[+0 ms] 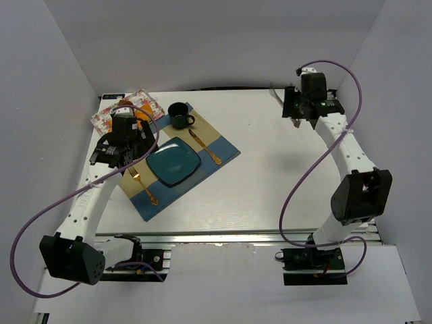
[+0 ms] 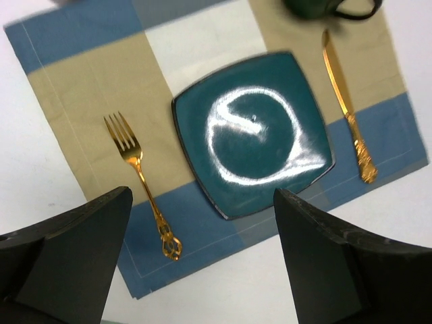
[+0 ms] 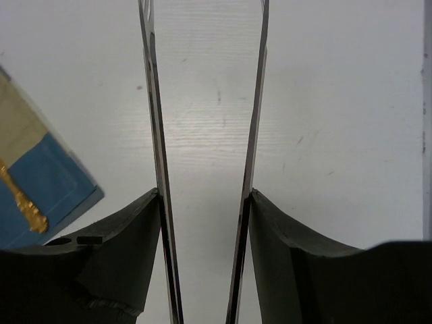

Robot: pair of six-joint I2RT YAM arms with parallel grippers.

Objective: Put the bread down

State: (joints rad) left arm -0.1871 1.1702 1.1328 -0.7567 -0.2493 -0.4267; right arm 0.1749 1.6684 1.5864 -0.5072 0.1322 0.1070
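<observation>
So your bread is parked on the floral tray, well apart from the teal plate.
Only an orange sliver of it shows at the far left corner of the desk, tucked beside your left arm, so I can't swear it's the croissant. Your left end effector hangs spread wide above that plate, which sits mid-placemat between the gold fork and knife, green mug just beyond. Your right end effector, way over at the far right, is pinched on thin metal tongs above the white desk.
</observation>
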